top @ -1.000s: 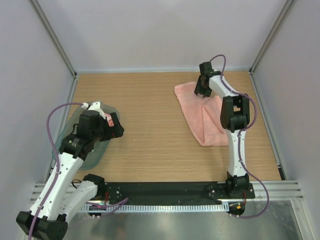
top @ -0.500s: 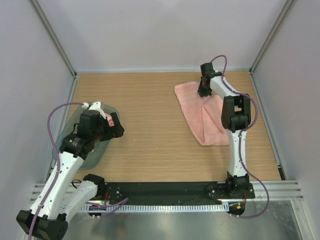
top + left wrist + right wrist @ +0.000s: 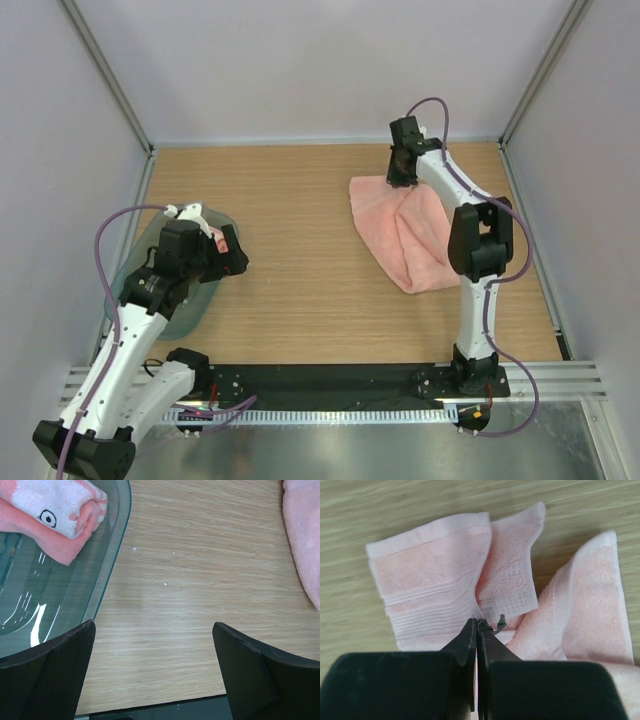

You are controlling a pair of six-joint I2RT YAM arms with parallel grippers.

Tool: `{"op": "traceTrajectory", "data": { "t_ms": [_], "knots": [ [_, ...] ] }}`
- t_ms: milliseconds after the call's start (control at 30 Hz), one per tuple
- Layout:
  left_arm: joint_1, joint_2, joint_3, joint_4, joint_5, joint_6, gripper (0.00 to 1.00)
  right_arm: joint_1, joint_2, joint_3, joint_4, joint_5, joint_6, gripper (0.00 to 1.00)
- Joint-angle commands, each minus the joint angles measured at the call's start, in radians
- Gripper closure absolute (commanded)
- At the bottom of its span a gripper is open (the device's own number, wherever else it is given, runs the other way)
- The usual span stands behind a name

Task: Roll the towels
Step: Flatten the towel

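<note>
Two salmon-pink towels are in view, one near each arm. The right gripper [image 3: 477,625] has its fingers [image 3: 465,647] pressed together, tips meeting with no gap, clamped on a small pinch of the loose towel [image 3: 432,577]. The pinch sits in the paler woven band at one end of the cloth, and the fabric gathers into folds that run toward the fingertips. To the left of the tips the banded end lies flat with a square corner. Ahead and just right of them a second flap stands up, and farther right another fold of pink terry falls away toward the lower edge. A small dark tab pokes out just right of the tips; what it is cannot be told. From the overhead camera the rest of this towel trails from the pinch back toward the arm's base, lying rumpled on the wooden table [image 3: 300,200].

The left gripper [image 3: 153,627] has its fingers [image 3: 50,672] spread wide apart above bare wood. Ahead and to the left of the left finger lies the translucent grey-green tray [image 3: 114,560], its rim passing just beside that finger. The rolled towel [image 3: 55,517] rests inside the tray at its far end, well ahead of the fingertips, showing a white patch with a small black ring mark. Beyond the right finger, at the picture's edge, a strip of the loose towel shows.
</note>
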Motion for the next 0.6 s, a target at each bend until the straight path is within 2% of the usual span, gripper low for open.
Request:
{"op": "traceTrajectory", "data": {
  "t_ms": [0,100,167,200,333,400,467,500,567],
  "knots": [
    [0.0,-0.011,0.007,0.005,-0.017,0.004,0.0,0.063,-0.119,-0.088,-0.021,0.021,-0.027,0.98],
    [-0.001,-0.012,0.007,0.004,-0.021,0.004,0.0,0.144,-0.207,-0.183,0.001,0.016,-0.02,0.99],
    [0.0,-0.012,0.007,0.002,-0.029,0.002,0.0,0.193,-0.271,-0.306,0.027,-0.001,-0.014,0.99],
    [-0.001,-0.012,0.008,-0.001,-0.032,-0.001,0.0,0.257,-0.341,-0.35,0.036,-0.016,-0.009,0.99],
    [-0.001,0.0,0.01,0.002,-0.034,-0.03,0.0,0.428,-0.562,-0.665,0.126,-0.134,0.0,0.98],
    [-0.001,0.026,0.008,0.005,-0.038,-0.047,0.0,0.452,-0.635,-0.792,0.143,-0.172,0.035,0.6],
    [-0.003,0.056,-0.004,0.039,-0.009,-0.077,0.0,0.452,-0.71,-0.849,0.128,-0.119,0.065,0.25],
    [-0.003,0.095,-0.007,0.054,0.007,-0.091,0.0,0.452,-0.725,-0.864,0.119,-0.096,0.071,0.2],
    [-0.009,0.153,-0.009,0.103,0.034,-0.129,0.06,0.452,-0.745,-0.869,0.09,-0.05,0.068,0.16]
  ]
}}
